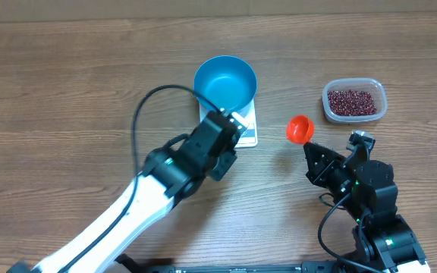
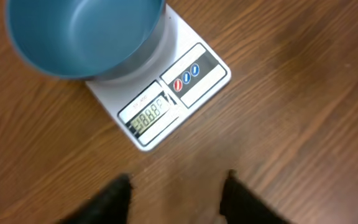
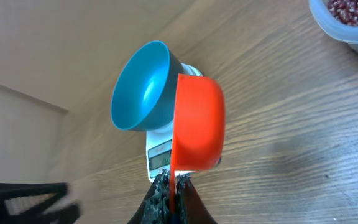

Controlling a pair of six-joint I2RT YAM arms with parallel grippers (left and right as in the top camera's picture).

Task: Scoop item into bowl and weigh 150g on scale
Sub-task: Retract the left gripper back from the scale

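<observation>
I'm holding left pincer (image 2: 176,188) spread, empty, near scale (image 2: 188,78) front; empty blue bowl (image 1: 224,82) sitting on scale. Right pincer (image 3: 171,186) gripping orange scoop (image 3: 197,124). Beans (image 1: 353,101) sitting in clear tub (image 1: 379,86), far right. Scooping not begun: next, dipping scoop into tub.

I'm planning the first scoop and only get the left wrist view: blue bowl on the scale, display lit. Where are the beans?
Observer: The beans lie in a clear tub on the table, off to the right arm's side, apart from the scale.
Operator: Is a scoop ready?
Observer: Yes. The right gripper holds an orange scoop, jaws shut on its handle, between scale and tub.
Operator: My view crops the bowl. Anything in it?
Observer: No. Overhead shows the whole inside of the bowl, bare blue.
</observation>
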